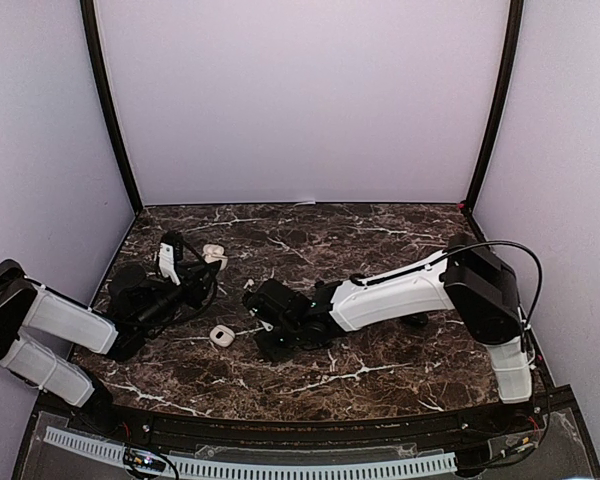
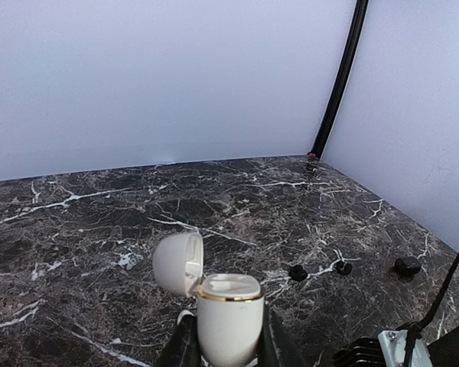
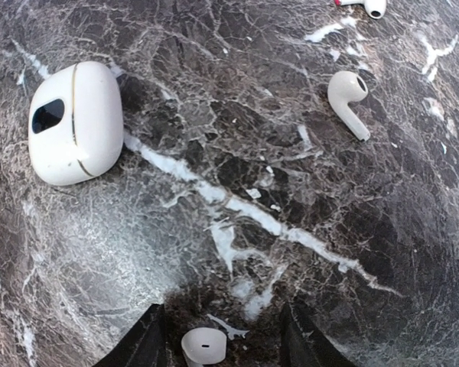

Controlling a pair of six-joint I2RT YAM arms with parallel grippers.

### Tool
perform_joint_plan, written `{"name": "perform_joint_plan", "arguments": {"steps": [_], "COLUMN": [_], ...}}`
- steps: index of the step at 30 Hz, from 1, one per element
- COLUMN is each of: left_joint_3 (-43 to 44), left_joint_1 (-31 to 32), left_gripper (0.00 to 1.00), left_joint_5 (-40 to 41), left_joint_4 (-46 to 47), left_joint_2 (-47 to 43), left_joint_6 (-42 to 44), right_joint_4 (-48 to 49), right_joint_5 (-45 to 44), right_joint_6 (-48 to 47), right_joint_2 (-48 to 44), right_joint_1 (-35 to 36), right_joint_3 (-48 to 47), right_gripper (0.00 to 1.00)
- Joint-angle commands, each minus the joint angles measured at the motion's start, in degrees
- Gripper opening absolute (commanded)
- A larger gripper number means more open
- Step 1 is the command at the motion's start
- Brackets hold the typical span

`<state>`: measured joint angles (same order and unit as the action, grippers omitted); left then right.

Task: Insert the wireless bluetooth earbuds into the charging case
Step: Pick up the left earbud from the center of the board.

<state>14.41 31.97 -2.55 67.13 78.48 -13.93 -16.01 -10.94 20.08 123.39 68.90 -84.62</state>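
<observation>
My left gripper is shut on a white charging case, held upright with its lid swung open to the left; the top view shows that case at the left gripper. Two black earbuds lie on the marble beyond it. My right gripper is open and low over the table, and a white earbud lies between its fingers, nearer the left one. Another white earbud with a stem lies ahead to the right, and a third is at the top edge.
A second white case, closed, with a dark oval on it, lies ahead left of the right gripper and also shows in the top view. A small black object sits at the right. Purple walls and black corner posts enclose the table.
</observation>
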Motion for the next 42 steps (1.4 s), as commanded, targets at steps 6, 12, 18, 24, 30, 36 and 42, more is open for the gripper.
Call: {"name": "perform_joint_plan", "arguments": {"steps": [6, 12, 18, 24, 30, 36, 42], "left_joint_3": [-0.26, -0.17, 0.09, 0.09, 0.35, 0.66, 0.75], "left_joint_1": [-0.36, -0.37, -0.37, -0.37, -0.33, -0.34, -0.33], "left_gripper": [0.16, 0.16, 0.16, 0.16, 0.16, 0.16, 0.16], "left_joint_5": [-0.42, -0.74, -1.47, -1.78, -2.82, -5.41, -8.23], "left_joint_4": [0.19, 0.19, 0.10, 0.10, 0.02, 0.99, 2.39], "left_joint_2": [-1.66, -1.57, -1.31, -1.31, -1.10, -0.28, 0.64], "left_joint_6": [0.40, 0.46, 0.50, 0.60, 0.67, 1.24, 1.77], "right_joint_4": [-4.00, -5.49, -5.17, -4.65, -3.30, -0.46, 1.55], "right_joint_5": [-1.53, -0.39, 0.99, 2.23, 3.07, 3.38, 3.66], "right_joint_6": [0.56, 0.32, 1.16, 1.79, 2.24, 2.59, 2.69], "right_joint_2": [1.41, 0.87, -1.68, -3.00, -5.16, -7.79, -9.83], "right_joint_1": [0.35, 0.44, 0.49, 0.51, 0.44, 0.35, 0.22], "right_joint_3": [-2.02, -1.61, 1.06, 1.84, 3.40, 6.05, 7.78], "right_gripper": [0.40, 0.34, 0.29, 0.22, 0.20, 0.16, 0.15]}}
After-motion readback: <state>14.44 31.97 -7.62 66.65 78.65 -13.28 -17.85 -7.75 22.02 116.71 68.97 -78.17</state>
